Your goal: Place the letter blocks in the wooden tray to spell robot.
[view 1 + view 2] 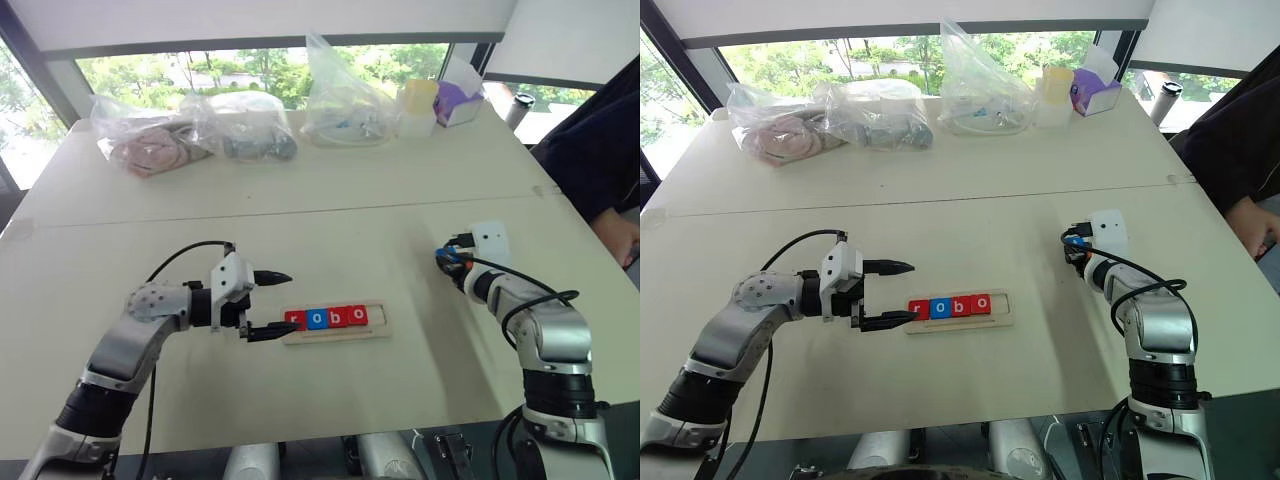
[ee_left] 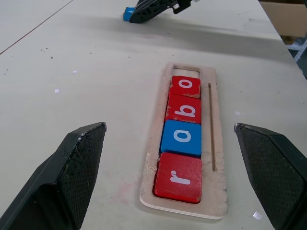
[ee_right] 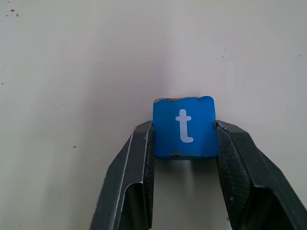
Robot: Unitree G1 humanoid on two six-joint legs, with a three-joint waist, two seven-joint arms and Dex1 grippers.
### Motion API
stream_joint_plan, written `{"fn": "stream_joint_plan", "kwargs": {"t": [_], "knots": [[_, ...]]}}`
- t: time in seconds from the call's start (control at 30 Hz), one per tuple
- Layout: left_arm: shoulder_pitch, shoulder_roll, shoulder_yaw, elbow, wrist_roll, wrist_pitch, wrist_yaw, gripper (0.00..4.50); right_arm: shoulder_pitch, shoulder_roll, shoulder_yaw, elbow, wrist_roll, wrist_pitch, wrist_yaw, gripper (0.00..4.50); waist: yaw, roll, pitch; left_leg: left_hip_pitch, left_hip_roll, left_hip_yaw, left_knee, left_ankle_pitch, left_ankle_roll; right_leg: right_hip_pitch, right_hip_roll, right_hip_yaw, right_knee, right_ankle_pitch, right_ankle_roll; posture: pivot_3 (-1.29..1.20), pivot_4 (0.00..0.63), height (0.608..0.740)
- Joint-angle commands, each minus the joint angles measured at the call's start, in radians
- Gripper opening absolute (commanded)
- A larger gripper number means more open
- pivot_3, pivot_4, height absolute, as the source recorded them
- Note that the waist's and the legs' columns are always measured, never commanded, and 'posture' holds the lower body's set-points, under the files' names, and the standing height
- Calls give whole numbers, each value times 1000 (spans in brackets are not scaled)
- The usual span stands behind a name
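The right gripper [image 3: 183,143], two black textured fingers, is clamped on the small blue square block with a white lowercase "t" [image 3: 183,127], one finger against each side edge, the letter face turned toward the wrist camera and the block low over the pale table top [image 1: 400,220], well off to the right of the tray; whether it touches the table I cannot tell. The hold looks to be on the rear part of the block only, so it could pivot or slip out during the carry. The left gripper [image 1: 268,303] stands with its black fingers wide apart and holding nothing, just beside the left end of the long light-wood tray with rounded ends [image 1: 384,329]. In the tray's slot sit a red "r" block [image 2: 178,178], a blue "o" block [image 2: 181,137], a red "b" block [image 2: 184,109] and a red "o" block [image 2: 185,86], snug in a row, leaving one gap [image 2: 187,70] at the tray's right end. That gap looks barely block-sized: a tilted or rotated "t" may catch on the rim or ride up on the red "o", and a push there could slide the unsecured tray. The open left fingers near the tray could also nudge it. Letter orientation needs checking before release.
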Motion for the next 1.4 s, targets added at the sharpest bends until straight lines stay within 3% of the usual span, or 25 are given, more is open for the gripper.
{"fn": "stream_joint_plan", "kwargs": {"t": [0.03, 0.33, 0.63, 0.67, 0.77, 0.83, 0.87, 0.97, 1.07, 1.23, 1.4], "knots": [[-13, 0, 2, -9, 0, -20, -5, 4500, 31, 6, -40, -103, 26, 76, -21, 1174, 0, 0, 0, 0, 0, 0, 0, 0, 0, 0, 0, 0, 0, 0, 0, 0, 150, 740], [-15, -1, 0, 3, 2, -27, -19, 4500, 255, 196, -83, -666, 87, 533, -108, 1174, -2, 0, 0, -1, 0, -2, -1, 0, 0, -1, 0, -1, 0, -3, 4, 0, 150, 740], [-18, -13, -15, 13, 7, -38, -23, 4500, 250, 286, -72, -752, 74, 632, -143, 1174, -2, 0, 0, -1, 0, -1, -1, 0, 0, -1, 0, 0, -2, -3, 2, 0, 150, 740], [-24, -14, -17, 18, 8, -39, -23, 4500, 250, 278, -68, -750, 78, 632, -137, 1674, -2, 0, 0, -1, 0, -1, -1, 0, 0, -1, -1, 0, -2, -3, 2, 0, 150, 740], [-38, -18, -21, 31, 10, -46, -23, 4500, 226, 194, -64, -735, 108, 630, -75, 3099, -2, 0, 0, -1, 0, -1, -1, 0, 0, -1, -1, 0, -2, -3, 2, 0, 150, 740], [-40, -20, -22, 35, 12, -50, -23, 4500, 205, 50, -47, -710, 174, 608, 45, 4129, -2, 1, 1, -2, 0, -1, -1, 0, 0, -1, -1, 0, -2, -3, 2, 0, 150, 740], [-41, -21, -23, 37, 14, -52, -24, 4500, 196, -23, -37, -695, 210, 588, 108, 4403, -2, 1, 1, -2, 0, -1, 0, 0, 0, -1, -1, 0, -3, -3, 2, 0, 150, 740], [-45, -25, -25, 41, 18, -56, -25, 4500, 193, -256, 6, -625, 269, 442, 293, 4403, -2, 1, 1, -2, -1, 0, 0, 0, 0, -1, -2, 0, -4, -4, 2, 0, 150, 740], [-50, -29, -26, 46, 20, -60, -23, 4500, 200, -411, 38, -503, 257, 210, 447, 4403, -1, 0, 1, -3, -1, -1, -1, 0, 0, -1, -1, -1, -4, -4, 2, 0, 150, 740], [-52, -32, -21, 42, 21, -59, -16, 4500, 250, -553, 108, -259, 173, -238, 712, 4403, -1, -1, 2, -3, -1, 0, -1, 0, 0, -1, -1, -1, -4, -4, 3, 0, 150, 740], [-45, -30, -17, 29, 21, -56, -5, 4500, 230, -577, 178, -91, 126, -446, 826, 4403, -2, -1, 2, -3, -1, 0, 0, 0, 0, -1, -1, 0, -4, -4, 3, 0, 150, 740]]}}
